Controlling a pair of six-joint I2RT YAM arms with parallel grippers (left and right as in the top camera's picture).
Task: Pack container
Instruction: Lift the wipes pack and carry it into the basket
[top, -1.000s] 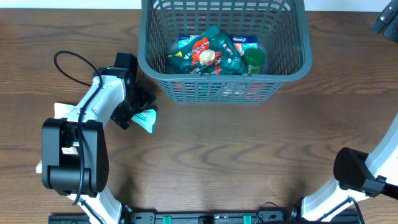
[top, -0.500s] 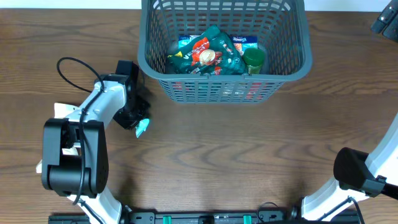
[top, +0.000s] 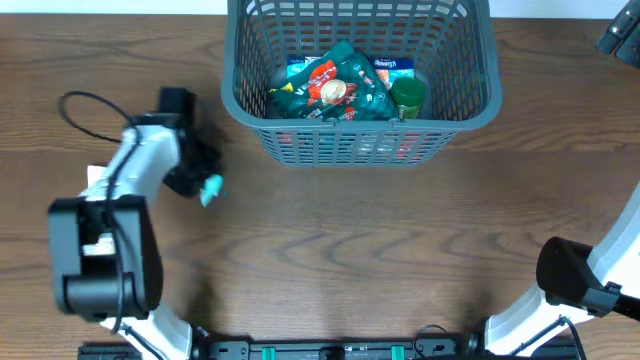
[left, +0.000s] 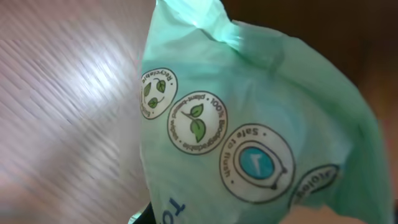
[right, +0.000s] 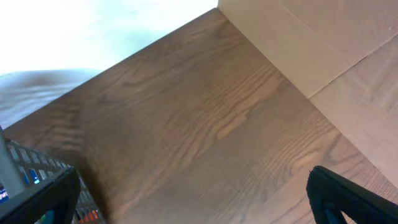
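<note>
The container (top: 360, 118), a large dark grey slotted basket, stands at the back middle of the table with several snack packets (top: 335, 85) and a green-lidded item (top: 407, 97) inside. My left gripper (top: 203, 186) is left of the basket and shut on a mint-green packet (top: 211, 188). That packet (left: 249, 124) fills the left wrist view, printed with round leaf and flush badges, and hides the fingers. My right gripper (right: 193, 202) stands open over bare wood with nothing between its dark fingers (right: 351, 199). A corner of the basket (right: 25, 171) shows at its left.
A white sheet (top: 95, 176) lies under the left arm near the table's left side. A black cable (top: 80, 100) loops above the left arm. Cardboard (right: 323, 37) borders the table's right edge in the right wrist view.
The left gripper has shut on the mint-green packet and carried it left, away from the basket; the packet now looks bunched. The right arm has not moved.
</note>
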